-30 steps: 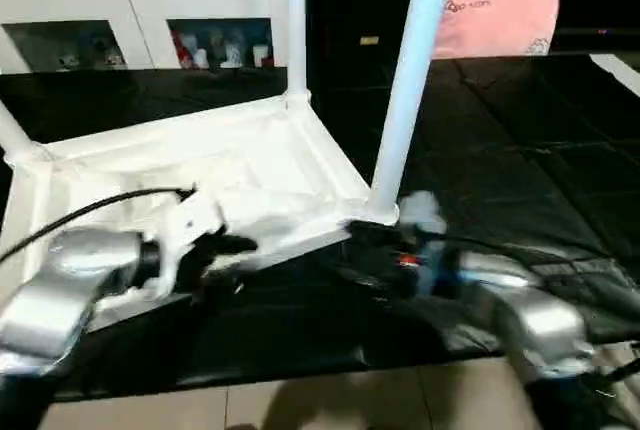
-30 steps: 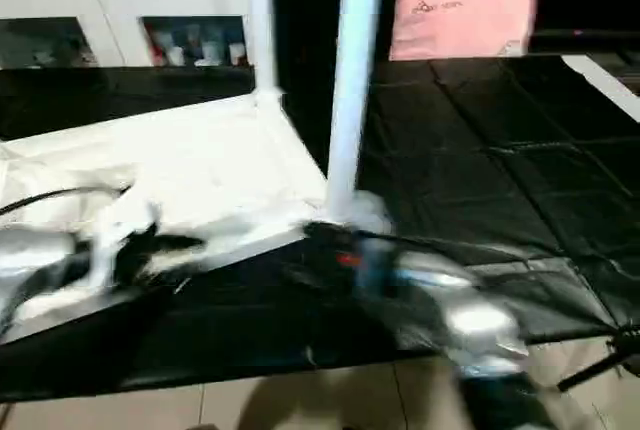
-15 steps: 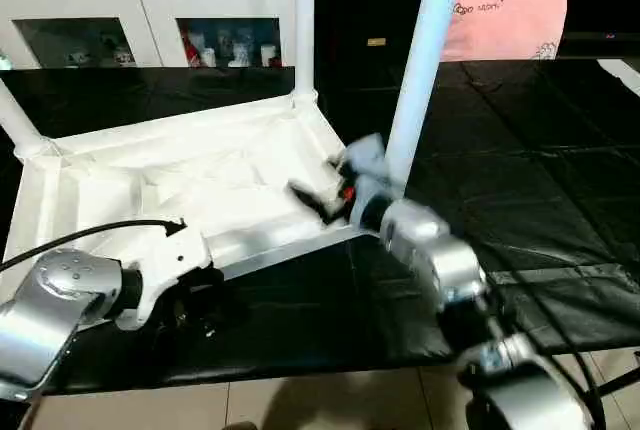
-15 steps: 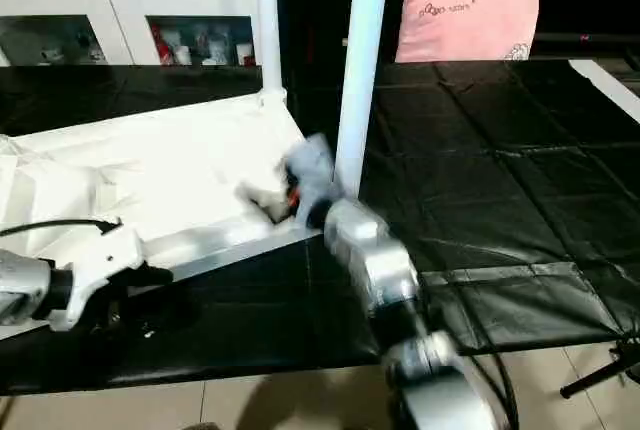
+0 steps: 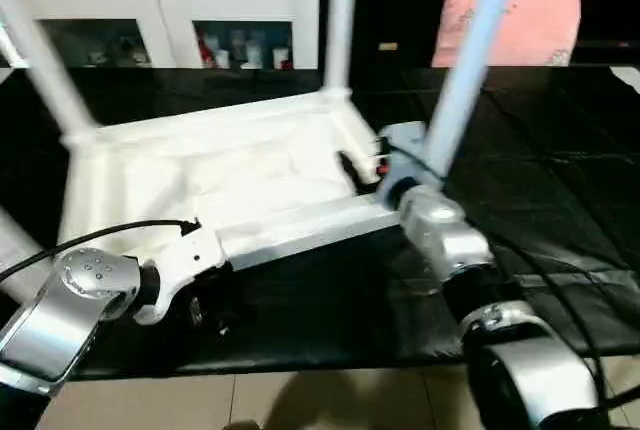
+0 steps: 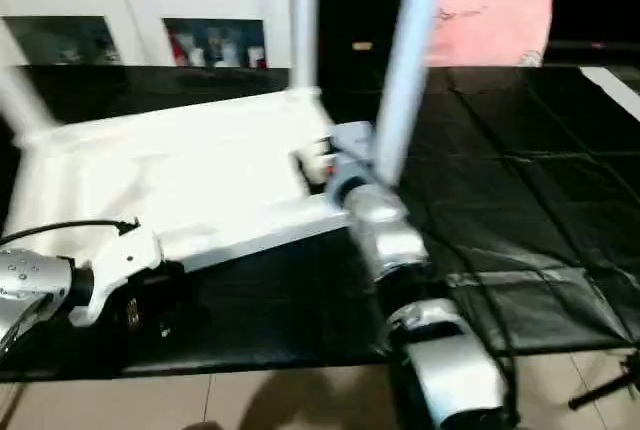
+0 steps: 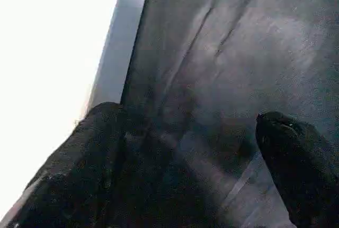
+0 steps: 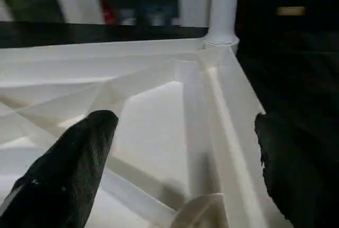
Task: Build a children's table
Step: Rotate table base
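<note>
One upturned tabletop (image 5: 230, 175) bearing four upright legs (image 5: 470, 60); two grippers, left (image 7: 196, 148) at seven o'clock, right (image 8: 180, 154) at centre, both released.

White plastic ribbed tabletop (image 5: 230, 175) lies upside down on black mat (image 5: 540, 180), white tube legs (image 5: 470, 60) up; white glass-doored cabinet (image 5: 160, 10) behind, pink pillow (image 5: 535, 25) behind-right.

This looks like a room in a home. A white cabinet (image 5: 160, 10) with glass doors stands along the back wall, and small colourful figurines (image 5: 235, 50) sit behind the glass. A pink pillow (image 5: 515, 25) with printed lettering leans in the dark background. A black sheet (image 5: 540, 200) is spread over the work surface, and pale floor tiles (image 5: 330, 400) run along the near edge.
</note>
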Controlling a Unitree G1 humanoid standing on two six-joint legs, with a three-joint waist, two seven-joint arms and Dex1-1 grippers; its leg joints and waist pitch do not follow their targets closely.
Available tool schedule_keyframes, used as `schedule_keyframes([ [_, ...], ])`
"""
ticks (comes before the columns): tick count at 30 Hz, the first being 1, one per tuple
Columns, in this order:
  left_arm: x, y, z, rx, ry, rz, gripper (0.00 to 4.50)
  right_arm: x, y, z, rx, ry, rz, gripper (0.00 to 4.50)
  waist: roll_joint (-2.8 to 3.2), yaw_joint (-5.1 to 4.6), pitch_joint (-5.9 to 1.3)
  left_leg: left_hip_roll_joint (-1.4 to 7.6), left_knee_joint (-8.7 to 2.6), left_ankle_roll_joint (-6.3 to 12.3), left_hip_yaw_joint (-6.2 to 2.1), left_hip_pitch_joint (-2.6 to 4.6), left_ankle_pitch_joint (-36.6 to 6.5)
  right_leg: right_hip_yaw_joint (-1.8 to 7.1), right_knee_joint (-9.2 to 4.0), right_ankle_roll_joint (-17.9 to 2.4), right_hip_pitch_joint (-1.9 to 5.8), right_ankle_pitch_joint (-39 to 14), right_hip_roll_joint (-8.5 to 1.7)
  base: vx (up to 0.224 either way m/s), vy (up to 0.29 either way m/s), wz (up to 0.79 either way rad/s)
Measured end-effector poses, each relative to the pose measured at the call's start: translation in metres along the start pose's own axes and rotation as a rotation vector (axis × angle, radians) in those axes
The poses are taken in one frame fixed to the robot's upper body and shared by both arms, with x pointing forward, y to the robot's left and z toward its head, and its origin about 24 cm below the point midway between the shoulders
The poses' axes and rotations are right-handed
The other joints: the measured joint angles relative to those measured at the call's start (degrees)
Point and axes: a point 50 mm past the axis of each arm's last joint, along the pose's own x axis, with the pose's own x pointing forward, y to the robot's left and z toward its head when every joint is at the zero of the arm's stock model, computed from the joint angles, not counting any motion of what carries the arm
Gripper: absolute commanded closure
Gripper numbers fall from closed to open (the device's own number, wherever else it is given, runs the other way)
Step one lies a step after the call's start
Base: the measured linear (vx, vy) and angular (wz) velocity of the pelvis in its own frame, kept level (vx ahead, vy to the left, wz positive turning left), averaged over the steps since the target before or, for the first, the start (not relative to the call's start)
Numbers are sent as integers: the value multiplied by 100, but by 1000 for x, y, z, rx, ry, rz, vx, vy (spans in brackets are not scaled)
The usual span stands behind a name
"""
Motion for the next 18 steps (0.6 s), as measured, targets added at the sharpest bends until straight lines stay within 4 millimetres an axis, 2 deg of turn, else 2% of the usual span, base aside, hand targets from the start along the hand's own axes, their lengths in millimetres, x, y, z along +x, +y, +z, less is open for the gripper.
schedule_keyframes([
  [4, 9, 2, 6, 5, -40, 36, 7, -5, -31, 2, -6, -4, -89, 0, -1, 53, 1, 1, 7, 11, 0, -9, 11, 1, 7, 3, 0, -2, -1, 0, 0, 0],
  [9, 18, 7, 13, 8, -89, 109, 7, -13, -56, 4, -16, -15, -154, 0, 1, 16, 4, 1, 17, 12, -1, -7, 11, 7, 26, -4, -4, -9, 0, 0, 0, 0],
  [12, 24, 6, 16, -40, -178, 163, 7, -19, -68, 7, -53, -25, -116, 0, 7, 8, 8, 4, 17, 13, -2, -13, 10, 4, 31, -9, -8, -13, 2, 0, 0, 0],
  [16, 26, 2, 18, -162, -340, 228, 7, -26, -66, 1, -88, -32, -36, 0, 8, -52, 8, 9, 16, 15, -2, -17, 8, 2, 42, -12, -9, -28, 8, 0, 0, 0],
  [18, 24, -6, 17, -249, -436, 242, 7, -32, -57, -6, -111, -34, 61, 0, 8, -93, 8, 12, 15, 19, -2, -28, 4, 1, 42, -7, -6, -39, 11, 0, 0, 0],
])
